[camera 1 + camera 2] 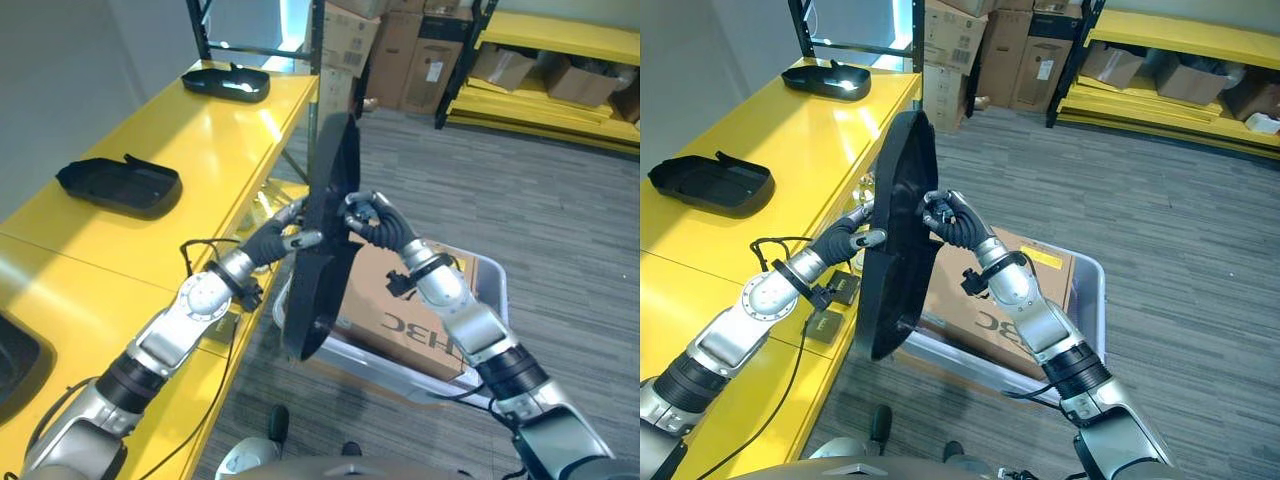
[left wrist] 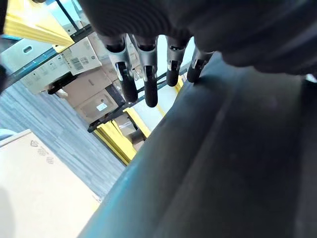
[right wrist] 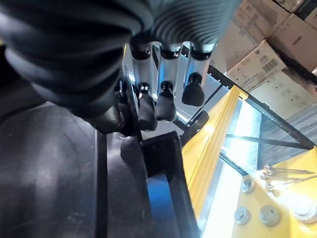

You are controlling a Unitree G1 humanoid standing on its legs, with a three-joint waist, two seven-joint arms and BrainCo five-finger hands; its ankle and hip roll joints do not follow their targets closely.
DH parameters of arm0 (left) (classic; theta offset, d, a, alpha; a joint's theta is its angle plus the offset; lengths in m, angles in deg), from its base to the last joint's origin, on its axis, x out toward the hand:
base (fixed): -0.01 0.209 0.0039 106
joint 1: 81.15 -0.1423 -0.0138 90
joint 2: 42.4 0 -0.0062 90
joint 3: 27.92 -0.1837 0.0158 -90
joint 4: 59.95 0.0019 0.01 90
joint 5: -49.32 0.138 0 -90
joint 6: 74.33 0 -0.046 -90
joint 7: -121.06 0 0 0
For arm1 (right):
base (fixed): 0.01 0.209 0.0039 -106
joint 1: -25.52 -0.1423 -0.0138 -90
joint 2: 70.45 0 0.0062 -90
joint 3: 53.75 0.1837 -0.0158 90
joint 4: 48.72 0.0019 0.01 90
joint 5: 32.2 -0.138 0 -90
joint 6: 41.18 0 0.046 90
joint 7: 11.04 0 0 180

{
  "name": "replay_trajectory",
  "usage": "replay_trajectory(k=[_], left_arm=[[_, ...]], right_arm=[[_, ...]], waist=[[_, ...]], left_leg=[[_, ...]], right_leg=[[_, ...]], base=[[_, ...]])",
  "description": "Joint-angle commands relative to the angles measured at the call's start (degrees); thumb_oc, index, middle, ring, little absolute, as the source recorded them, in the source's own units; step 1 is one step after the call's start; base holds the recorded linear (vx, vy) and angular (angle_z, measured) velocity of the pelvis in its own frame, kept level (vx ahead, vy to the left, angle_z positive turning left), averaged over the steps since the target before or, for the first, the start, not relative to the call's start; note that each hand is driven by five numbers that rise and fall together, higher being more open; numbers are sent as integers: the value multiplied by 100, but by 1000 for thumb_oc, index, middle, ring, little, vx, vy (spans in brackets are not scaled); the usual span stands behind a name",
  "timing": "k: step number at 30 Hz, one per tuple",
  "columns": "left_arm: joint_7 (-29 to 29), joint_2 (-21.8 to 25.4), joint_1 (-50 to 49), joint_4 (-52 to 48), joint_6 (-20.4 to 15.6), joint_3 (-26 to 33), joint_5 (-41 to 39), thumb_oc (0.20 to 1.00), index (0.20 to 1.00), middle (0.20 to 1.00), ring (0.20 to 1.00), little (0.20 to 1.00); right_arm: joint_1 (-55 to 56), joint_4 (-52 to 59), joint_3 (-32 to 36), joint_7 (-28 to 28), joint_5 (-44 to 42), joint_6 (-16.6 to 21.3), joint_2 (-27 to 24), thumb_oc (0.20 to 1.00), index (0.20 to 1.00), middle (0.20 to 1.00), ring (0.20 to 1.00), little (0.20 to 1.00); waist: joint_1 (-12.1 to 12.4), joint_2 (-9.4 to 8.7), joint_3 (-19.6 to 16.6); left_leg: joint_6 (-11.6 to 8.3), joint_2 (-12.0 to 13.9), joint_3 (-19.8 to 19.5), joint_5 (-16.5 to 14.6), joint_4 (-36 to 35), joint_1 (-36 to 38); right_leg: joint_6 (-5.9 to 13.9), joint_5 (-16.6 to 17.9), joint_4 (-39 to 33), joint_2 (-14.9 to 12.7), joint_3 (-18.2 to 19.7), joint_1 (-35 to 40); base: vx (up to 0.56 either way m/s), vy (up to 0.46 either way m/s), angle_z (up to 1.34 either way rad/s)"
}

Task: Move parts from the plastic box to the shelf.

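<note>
A large black plastic part (image 1: 325,250) stands on edge in the air between my hands, over the clear plastic box (image 1: 495,275). My right hand (image 1: 370,220) is curled round its right edge, its fingers (image 3: 166,101) hooked over a rib of the part (image 3: 49,163). My left hand (image 1: 285,232) rests against the part's left side with straight fingers (image 2: 148,74) along the edge of the part (image 2: 237,148). The yellow shelf (image 1: 200,130) runs along the left.
The plastic box holds a brown cardboard box (image 1: 390,300). Two black parts (image 1: 120,183) (image 1: 227,82) lie on the shelf, and another dark part (image 1: 15,365) shows at its near left end. Yellow racks with cartons (image 1: 560,60) stand across the grey floor.
</note>
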Motion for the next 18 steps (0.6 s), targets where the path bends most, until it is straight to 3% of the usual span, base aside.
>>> replay_trajectory(k=[1,7,14,18], left_arm=[[-200,-264,395,-266,-507,-469,226,1000,1000,1000,1000,1000],[-191,-287,446,-284,-532,-475,391,1000,1000,1000,1000,1000],[-275,-261,577,-293,-517,-515,513,1000,1000,1000,1000,1000],[-317,-295,620,-257,-472,-609,522,1000,1000,1000,1000,1000]], right_arm=[[-538,350,33,-168,188,440,112,200,200,200,200,200],[-717,213,-207,-357,622,452,-284,200,200,200,200,200],[-1182,98,-632,-396,1754,514,-970,200,200,200,200,200],[-1302,99,-673,-365,1699,466,-894,200,200,200,200,200]], waist=[[100,-274,-486],[104,-311,-496],[102,-337,-526],[99,-337,-523]], left_leg=[[-20,283,-28,-767,124,50],[-28,291,-46,-773,128,42],[-38,303,-73,-781,119,46],[-34,305,-56,-787,128,46]], right_leg=[[327,-268,244,-426,-101,-324],[321,-270,231,-413,-109,-320],[323,-269,222,-402,-114,-318],[323,-263,226,-408,-114,-319]], base=[[0,0,0],[0,0,0],[0,0,0],[0,0,0]])
